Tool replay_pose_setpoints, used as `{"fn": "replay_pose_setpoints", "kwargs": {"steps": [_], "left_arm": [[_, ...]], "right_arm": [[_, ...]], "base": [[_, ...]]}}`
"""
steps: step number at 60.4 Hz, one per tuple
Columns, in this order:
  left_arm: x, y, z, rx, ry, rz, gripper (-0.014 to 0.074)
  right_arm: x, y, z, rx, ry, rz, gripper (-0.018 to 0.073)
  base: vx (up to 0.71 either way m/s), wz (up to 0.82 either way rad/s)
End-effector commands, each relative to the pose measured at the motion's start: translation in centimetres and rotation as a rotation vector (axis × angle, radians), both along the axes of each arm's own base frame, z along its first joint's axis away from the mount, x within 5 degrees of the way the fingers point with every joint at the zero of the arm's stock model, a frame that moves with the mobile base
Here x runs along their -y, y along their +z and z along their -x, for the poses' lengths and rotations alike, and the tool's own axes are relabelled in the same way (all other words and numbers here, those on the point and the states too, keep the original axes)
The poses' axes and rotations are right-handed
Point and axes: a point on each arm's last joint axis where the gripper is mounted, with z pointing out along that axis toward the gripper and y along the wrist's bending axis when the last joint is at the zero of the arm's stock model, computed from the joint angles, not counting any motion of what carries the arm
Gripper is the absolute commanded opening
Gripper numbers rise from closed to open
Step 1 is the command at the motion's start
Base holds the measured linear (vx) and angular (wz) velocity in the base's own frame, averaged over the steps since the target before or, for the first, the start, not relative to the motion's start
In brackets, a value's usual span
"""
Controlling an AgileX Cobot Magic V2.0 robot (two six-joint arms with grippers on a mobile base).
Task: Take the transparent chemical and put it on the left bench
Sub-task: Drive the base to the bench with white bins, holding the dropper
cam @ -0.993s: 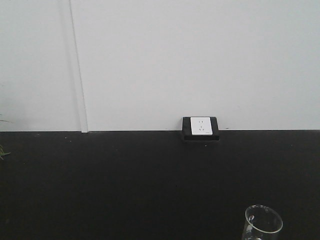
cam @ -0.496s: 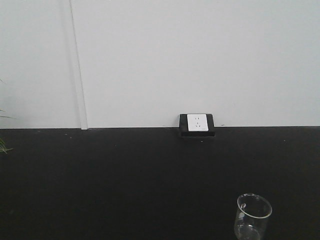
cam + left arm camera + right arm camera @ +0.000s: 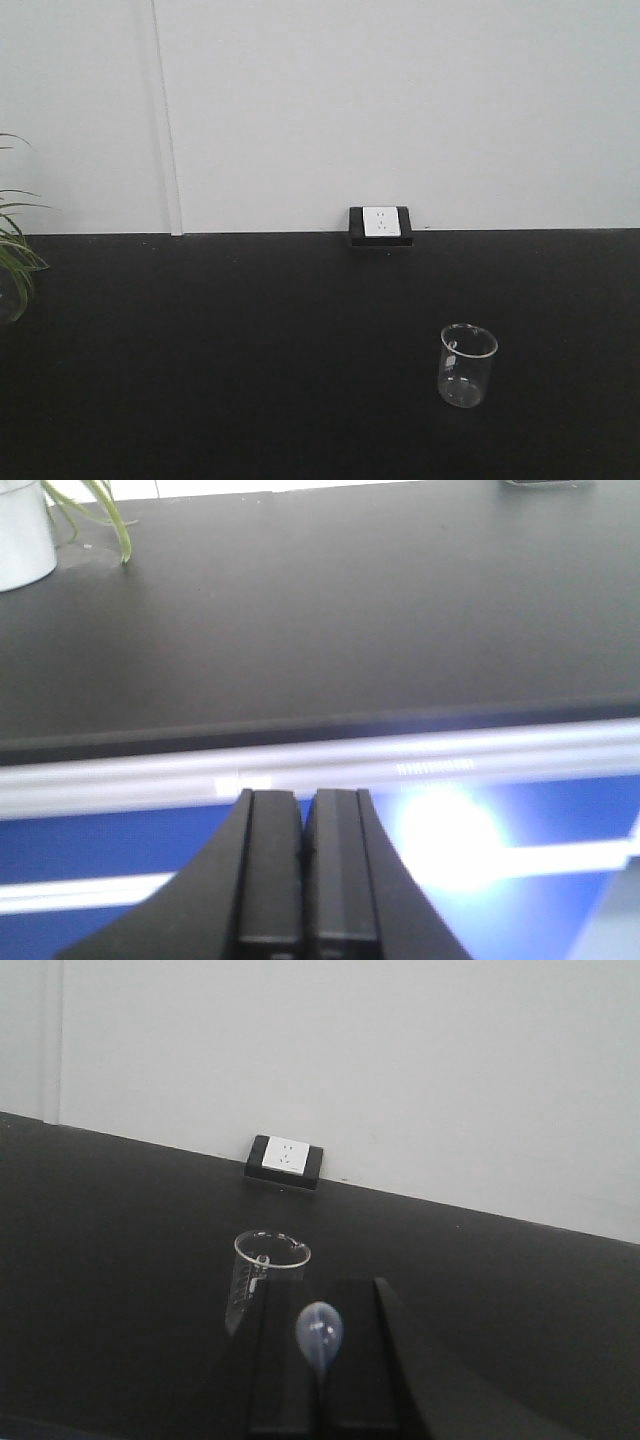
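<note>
Front-facing view: beaker (image 3: 467,365) at 5 o'clock on desk (image 3: 200,350), ungrasped.
Left pincer (image 3: 303,810): closed, empty.
Right pincer (image 3: 320,1295): apparently pinching pipette (image 3: 320,1332).
Remaining: grasp, carry to left desk.

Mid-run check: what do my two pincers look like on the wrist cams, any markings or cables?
Both are matte black. The left pincer shows two flat rectangular fingers whose outer flanks flare out toward the base. The right pincer has the same black slab fingers and sloped flanks; a translucent bulb covers part of their seam. No markings, cables or arm links show.
</note>
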Motion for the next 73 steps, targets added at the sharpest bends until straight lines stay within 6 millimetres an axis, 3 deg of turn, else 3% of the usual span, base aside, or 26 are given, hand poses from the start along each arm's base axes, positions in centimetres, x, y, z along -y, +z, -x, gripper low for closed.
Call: {"fn": "replay_pose_setpoints", "kwargs": {"steps": [1, 43, 73], "left_arm": [[-0.02, 0.27, 0.15, 0.081, -0.001, 0.014, -0.0003], [-0.02, 0.27, 0.15, 0.081, -0.001, 0.014, -0.0003], [-0.02, 0.27, 0.15, 0.081, -0.001, 0.014, -0.0003]], "right_arm": [[-0.29, 1.39, -0.05, 0.068, 0.034, -0.013, -0.0004], [-0.30, 1.40, -0.05, 0.069, 0.035, -0.013, -0.0004], [-0.31, 1.41, -0.04, 0.071, 0.036, -0.013, -0.0004]], "base": [[-0.35, -0.02], [-0.36, 0.03], [-0.23, 0.65]]}}
